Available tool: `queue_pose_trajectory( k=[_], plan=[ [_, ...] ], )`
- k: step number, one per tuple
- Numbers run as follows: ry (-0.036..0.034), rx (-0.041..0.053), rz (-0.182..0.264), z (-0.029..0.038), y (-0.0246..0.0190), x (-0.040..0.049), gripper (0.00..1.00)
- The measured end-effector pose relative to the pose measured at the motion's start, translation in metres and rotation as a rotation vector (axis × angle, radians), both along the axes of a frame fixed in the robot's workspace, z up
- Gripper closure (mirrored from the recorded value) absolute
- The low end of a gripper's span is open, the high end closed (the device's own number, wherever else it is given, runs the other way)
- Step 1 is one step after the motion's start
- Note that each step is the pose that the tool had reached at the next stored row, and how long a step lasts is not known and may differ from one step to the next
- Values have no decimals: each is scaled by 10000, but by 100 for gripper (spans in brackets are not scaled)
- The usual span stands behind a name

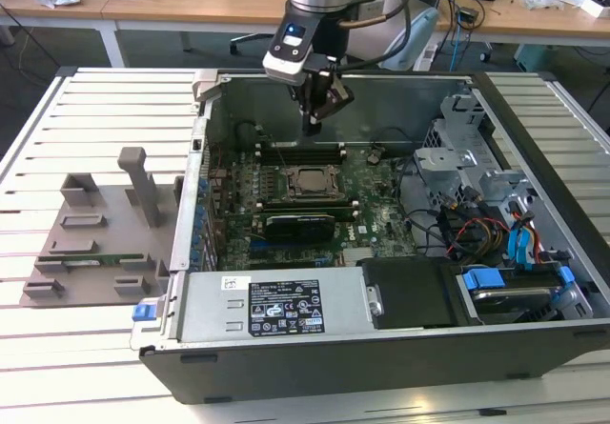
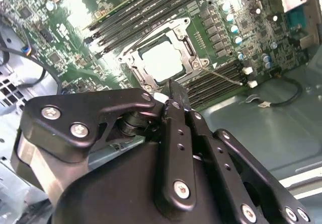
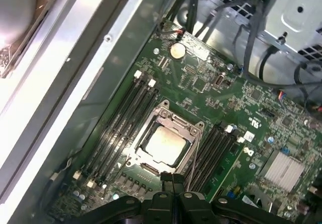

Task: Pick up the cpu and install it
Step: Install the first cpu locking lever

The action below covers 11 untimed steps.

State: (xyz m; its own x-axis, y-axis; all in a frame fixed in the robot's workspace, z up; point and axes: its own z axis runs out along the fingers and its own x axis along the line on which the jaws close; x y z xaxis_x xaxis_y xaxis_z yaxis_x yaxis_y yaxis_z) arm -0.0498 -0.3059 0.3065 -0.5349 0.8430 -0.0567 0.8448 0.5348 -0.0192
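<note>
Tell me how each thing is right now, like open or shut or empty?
end effector: shut, empty, above the motherboard.
cpu: lying flat inside the socket frame.
socket frame: down around the cpu; cannot tell whether it is latched.
computer case: open, with the inside showing.

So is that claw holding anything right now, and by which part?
Nothing. The gripper hangs shut and empty above the cpu, which lies in its socket.
</note>
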Motion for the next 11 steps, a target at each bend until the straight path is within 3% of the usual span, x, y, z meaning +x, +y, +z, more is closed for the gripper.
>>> queue_pose_trajectory(
  k=[11],
  plan=[
    [0, 0, 1509, 0, 0, 0, 89]
  ],
)
